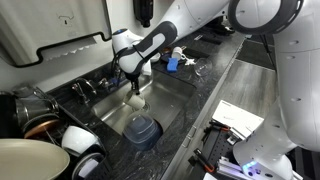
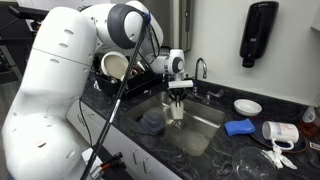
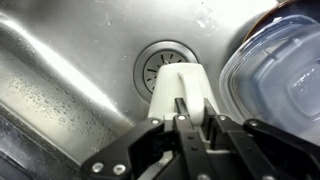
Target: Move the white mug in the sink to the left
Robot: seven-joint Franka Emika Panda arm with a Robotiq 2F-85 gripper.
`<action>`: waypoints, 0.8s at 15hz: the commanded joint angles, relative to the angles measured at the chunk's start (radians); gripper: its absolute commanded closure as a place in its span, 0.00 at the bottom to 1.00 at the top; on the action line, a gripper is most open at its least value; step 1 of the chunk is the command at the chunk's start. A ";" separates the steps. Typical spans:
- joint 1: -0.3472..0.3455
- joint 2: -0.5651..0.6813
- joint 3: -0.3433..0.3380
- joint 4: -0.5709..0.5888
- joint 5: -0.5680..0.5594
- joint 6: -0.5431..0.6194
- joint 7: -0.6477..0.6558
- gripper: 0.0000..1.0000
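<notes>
The white mug [image 3: 185,85] hangs in my gripper [image 3: 193,112] above the steel sink [image 3: 70,70], near the round drain [image 3: 158,62] in the wrist view. The fingers are shut on the mug's handle, one on each side. In both exterior views the gripper [image 1: 135,88] [image 2: 178,95] holds the mug [image 1: 137,101] [image 2: 177,110] a little above the sink floor [image 1: 172,100] [image 2: 205,125], in front of the faucet.
A blue-grey square container [image 1: 143,130] [image 2: 152,122] [image 3: 280,70] lies in the sink beside the mug. A chrome faucet [image 2: 200,68] stands behind. Pots and bowls [image 1: 45,130] crowd one counter end. A blue object [image 2: 240,127], a white bowl [image 2: 247,106] lie on the other.
</notes>
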 commanded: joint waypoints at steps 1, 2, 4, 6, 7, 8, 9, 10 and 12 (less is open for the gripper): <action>-0.002 -0.020 0.005 -0.024 0.013 -0.030 0.039 0.96; -0.005 -0.028 0.007 -0.038 0.015 -0.005 0.045 0.96; -0.013 -0.043 0.013 -0.066 0.023 0.060 0.050 0.96; -0.026 -0.057 0.026 -0.095 0.050 0.139 0.046 0.96; -0.038 -0.067 0.037 -0.115 0.079 0.191 0.035 0.96; -0.048 -0.073 0.048 -0.131 0.108 0.234 0.023 0.96; -0.068 -0.080 0.070 -0.150 0.148 0.286 -0.003 0.96; -0.085 -0.083 0.090 -0.166 0.184 0.329 -0.028 0.96; -0.130 -0.081 0.141 -0.194 0.262 0.408 -0.094 0.96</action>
